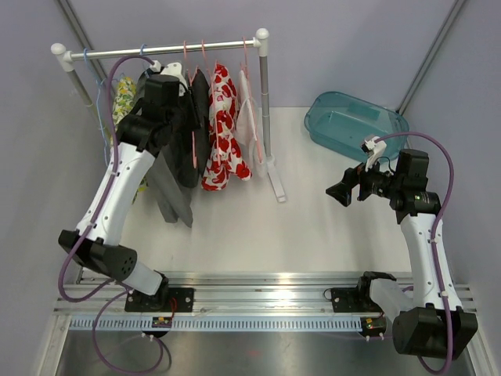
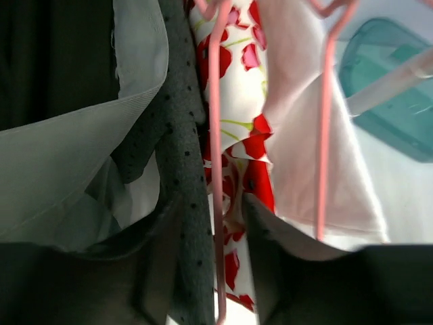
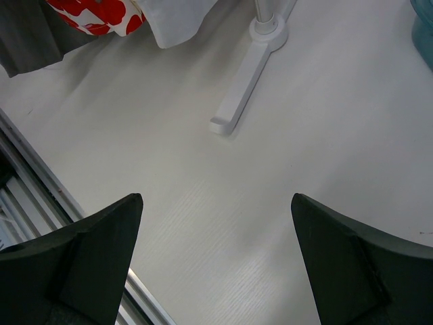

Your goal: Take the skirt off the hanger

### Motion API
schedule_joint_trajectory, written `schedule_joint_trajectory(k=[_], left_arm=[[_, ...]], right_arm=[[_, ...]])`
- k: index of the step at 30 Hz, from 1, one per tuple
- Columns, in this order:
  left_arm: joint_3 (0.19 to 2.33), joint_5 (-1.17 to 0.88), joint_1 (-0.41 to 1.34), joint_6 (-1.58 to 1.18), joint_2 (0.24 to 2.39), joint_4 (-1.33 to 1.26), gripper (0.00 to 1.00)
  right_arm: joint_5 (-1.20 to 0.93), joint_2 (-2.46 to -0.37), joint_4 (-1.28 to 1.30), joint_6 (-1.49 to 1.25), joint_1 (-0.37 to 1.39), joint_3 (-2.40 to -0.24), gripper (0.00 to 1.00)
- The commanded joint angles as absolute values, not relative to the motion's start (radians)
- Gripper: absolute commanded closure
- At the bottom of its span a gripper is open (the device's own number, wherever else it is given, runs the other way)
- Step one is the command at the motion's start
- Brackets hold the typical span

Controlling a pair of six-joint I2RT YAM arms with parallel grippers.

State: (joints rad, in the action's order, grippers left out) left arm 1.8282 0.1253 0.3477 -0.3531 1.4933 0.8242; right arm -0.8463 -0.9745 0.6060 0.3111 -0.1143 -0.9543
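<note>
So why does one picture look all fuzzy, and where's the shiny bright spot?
Left wrist view: the camera is pressed close to the clothes, so the dark left fingers and the teal bin look fuzzy. Top view: sharp, with glare on the metal rail. Right wrist view: table crisp, right fingers dark and soft.

A white table (matte, faintly grained up close) carries everything. The clothes rack's white foot rests flat on it near the middle. A teal plastic bin sits toward the far right corner. A metal rail runs along the near edge.
</note>
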Motion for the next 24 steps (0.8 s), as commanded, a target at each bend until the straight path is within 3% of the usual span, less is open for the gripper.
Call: schedule_joint_trajectory(k=[1,2,6,24], left_arm=[[1.871,0.170,0.350,-0.322,1.509,0.804,0.67],[1.873,0.164,0.350,-0.319,1.512,0.795,0.78],[1.885,0.175,0.353,-0.307,1.500,0.772,1.00],[1.786,0.201,0.373,-0.199,1.246,0.660,1.00]], right_arm=[[-0.828,-0.959,0.581,0.322,-0.114,-0.953,0.00],[-0.827,-0.960,0.583,0.324,-0.114,-0.953,0.00],[-0.825,-0.960,0.586,0.324,-0.114,-0.953,0.00],[-0.805,-0.953,0.586,0.324,-0.114,-0.945,0.01]])
